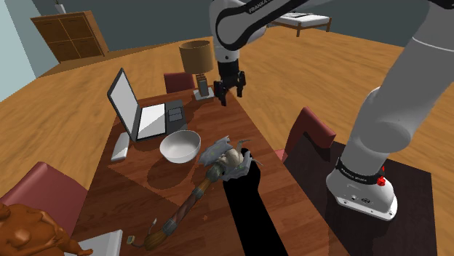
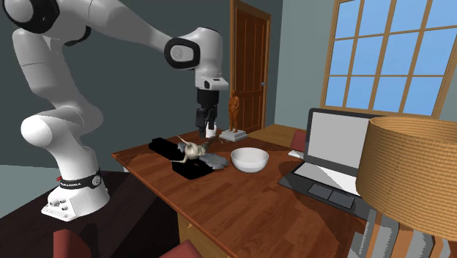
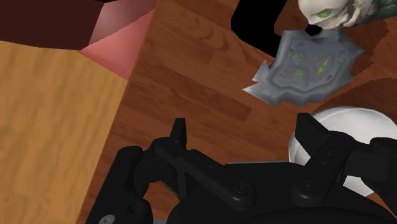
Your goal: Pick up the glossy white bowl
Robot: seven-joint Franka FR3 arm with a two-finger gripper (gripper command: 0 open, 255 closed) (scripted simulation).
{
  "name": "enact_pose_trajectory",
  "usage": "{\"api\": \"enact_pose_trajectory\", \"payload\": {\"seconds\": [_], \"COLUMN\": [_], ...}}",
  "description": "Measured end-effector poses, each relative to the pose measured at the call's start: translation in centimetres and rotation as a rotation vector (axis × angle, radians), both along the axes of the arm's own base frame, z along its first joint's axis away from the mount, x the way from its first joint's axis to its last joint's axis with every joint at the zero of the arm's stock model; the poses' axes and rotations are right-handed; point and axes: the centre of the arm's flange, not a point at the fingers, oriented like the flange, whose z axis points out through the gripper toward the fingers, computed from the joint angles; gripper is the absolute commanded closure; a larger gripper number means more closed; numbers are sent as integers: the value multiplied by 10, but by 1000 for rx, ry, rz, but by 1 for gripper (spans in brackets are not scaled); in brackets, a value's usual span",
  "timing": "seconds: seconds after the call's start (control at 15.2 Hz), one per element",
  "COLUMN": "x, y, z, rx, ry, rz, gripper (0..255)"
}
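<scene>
The glossy white bowl (image 1: 180,145) stands upright in the middle of the dark wooden table (image 1: 145,196), in front of the laptop. It also appears in the second exterior view (image 2: 250,158). My black gripper (image 1: 228,93) hangs well above the table, up and to the shoulder view's right of the bowl, pointing down. In the second exterior view the gripper (image 2: 207,130) is left of the bowl and higher. In the wrist view the gripper (image 3: 245,137) is open, with bare tabletop between the fingers. The bowl's rim (image 3: 356,121) peeks out beside one finger (image 3: 312,133).
A grey axe (image 1: 214,156) topped by a skull (image 1: 233,157) lies beside the bowl, over a black shape (image 1: 247,204). An open laptop (image 1: 142,109), a lamp (image 1: 195,62) and a figurine (image 2: 234,113) stand on the table. Red chairs (image 1: 309,131) ring it.
</scene>
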Motion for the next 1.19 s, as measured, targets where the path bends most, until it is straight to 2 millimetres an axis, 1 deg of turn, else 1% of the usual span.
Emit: {"api": "enact_pose_trajectory", "payload": {"seconds": [0.26,0.33,0.4,0.46,0.59,0.79,0.86,0.99,1.06,1.19], "x": [40,48,59,65,88,115,124,143,149,154], "y": [26,32,37,44,54,74,79,92,97,101], "z": [-26,-35,-41,-47,-62,-83,-86,-103,-110,-119], "rx": [6,7,8,10,13,17,19,21,23,23], "ry": [0,0,0,0,0,0,0,0,0,0], "rz": [7,10,12,13,17,23,25,29,31,32], "gripper": [0,0,0,0,0,0,0,0,0,0]}}
